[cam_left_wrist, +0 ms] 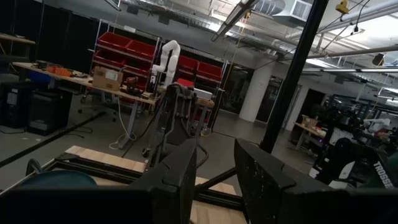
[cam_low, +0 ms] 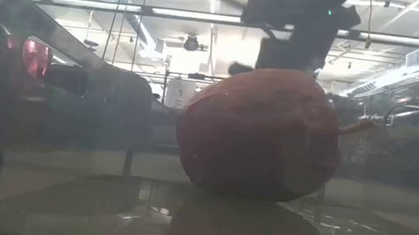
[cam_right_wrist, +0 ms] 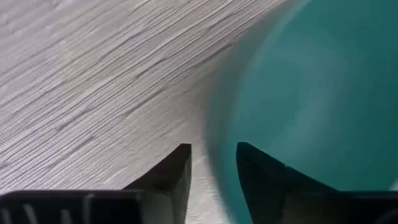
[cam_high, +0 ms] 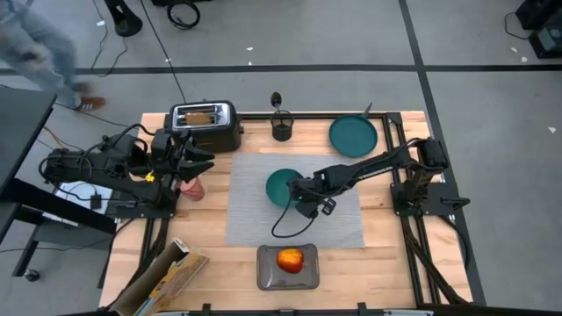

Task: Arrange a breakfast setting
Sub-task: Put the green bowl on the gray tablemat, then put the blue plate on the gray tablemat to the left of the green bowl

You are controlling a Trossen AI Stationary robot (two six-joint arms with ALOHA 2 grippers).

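The grey placemat (cam_high: pixel 338 219) lies mid-table. The smaller teal bowl (cam_high: pixel 279 184) sits on its left part. My right gripper (cam_high: pixel 299 200) is at the bowl's near right rim, part open around it; the rim also shows in the right wrist view (cam_right_wrist: pixel 298 93). The teal plate (cam_high: pixel 353 135) lies on the wood at the far right. The red-yellow apple (cam_high: pixel 290 260) rests in the grey tray (cam_high: pixel 263 274) and fills the low view (cam_low: pixel 259 135). My left gripper (cam_high: pixel 198 161) is open and empty beside the toaster, above the pink-red cup (cam_high: pixel 191 187). My right gripper has the bowl's rim (cam_right_wrist: pixel 219 140) between its two fingers, one finger (cam_right_wrist: pixel 261 171) inside the bowl and the other (cam_right_wrist: pixel 173 171) outside, over the placemat. The fingers come from above, slanting in from the table's right. The bowl's base is on the placemat.
The black-and-chrome toaster (cam_high: pixel 206 123) holds a toast slice at the far left. A black holder (cam_high: pixel 281 129) with a utensil in it stands at the far middle. A cereal box (cam_high: pixel 167 276) lies at the near left corner. A person walks on the floor at the far left.
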